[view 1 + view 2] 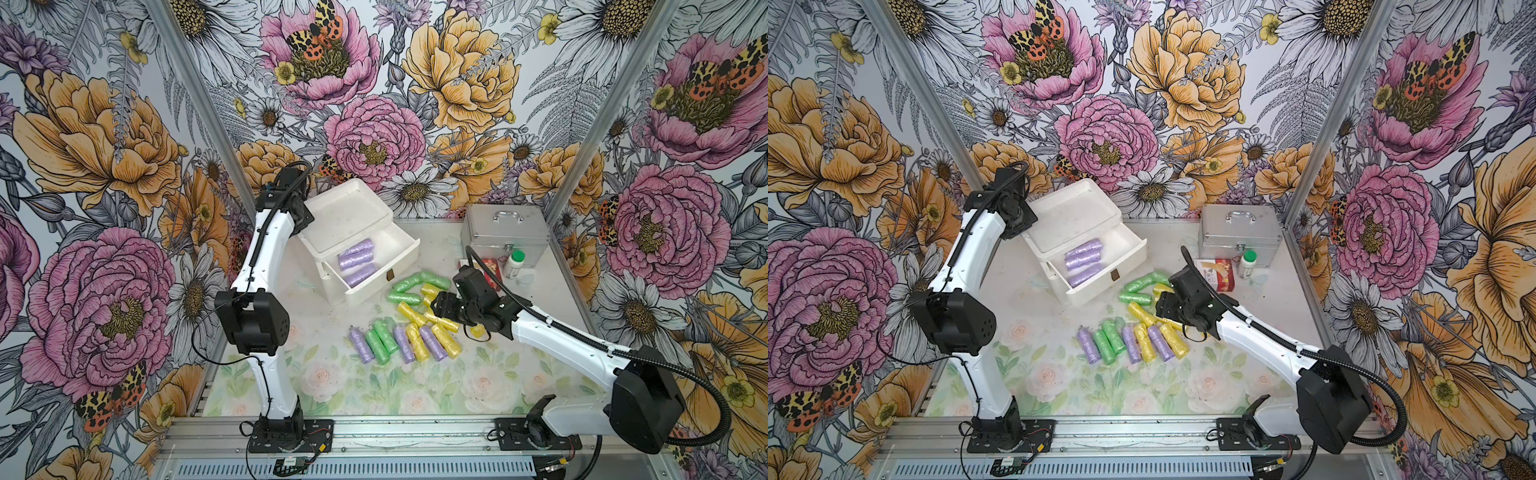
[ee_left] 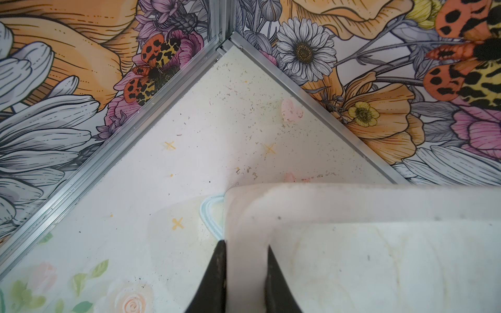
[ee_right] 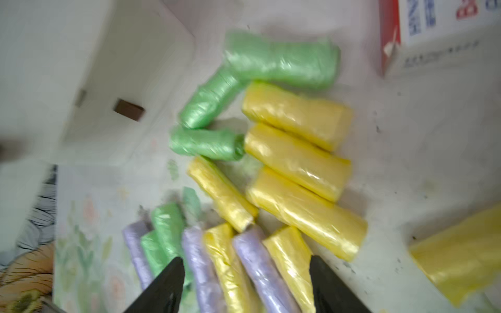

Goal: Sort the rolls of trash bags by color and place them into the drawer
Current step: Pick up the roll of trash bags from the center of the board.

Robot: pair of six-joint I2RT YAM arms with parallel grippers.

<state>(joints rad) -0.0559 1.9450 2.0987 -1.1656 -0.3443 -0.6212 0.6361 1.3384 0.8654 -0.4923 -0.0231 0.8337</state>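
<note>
Beside open white plastic drawer (image 1: 380, 275), right jaws spread over mixed lilac, yellow and green crinkly rolls (image 1: 415, 343); left jaws pinch white housing rim (image 2: 244, 211). Next, likely: grasp lilac roll (image 3: 257, 260).

Six lilac rolls (image 1: 433, 344), seven yellow rolls (image 3: 295, 160), five green rolls (image 1: 376, 347). One drawer box (image 1: 345, 208), one metal case (image 1: 505, 232), one bottle (image 1: 514, 264), one carton (image 1: 1219, 272)

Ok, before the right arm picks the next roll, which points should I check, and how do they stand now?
1. Drawer open: ok.
2. Left fingers clamped on the white box rim: ok.
3. Right fingers open and empty: ok.
4. Drawer holds only lilac rolls: ok.
5. Lilac roll below the right fingers free of neighbours: not ok, yellow rolls touch both sides.
6. Which roll is aimed at: cannot tell.
</note>
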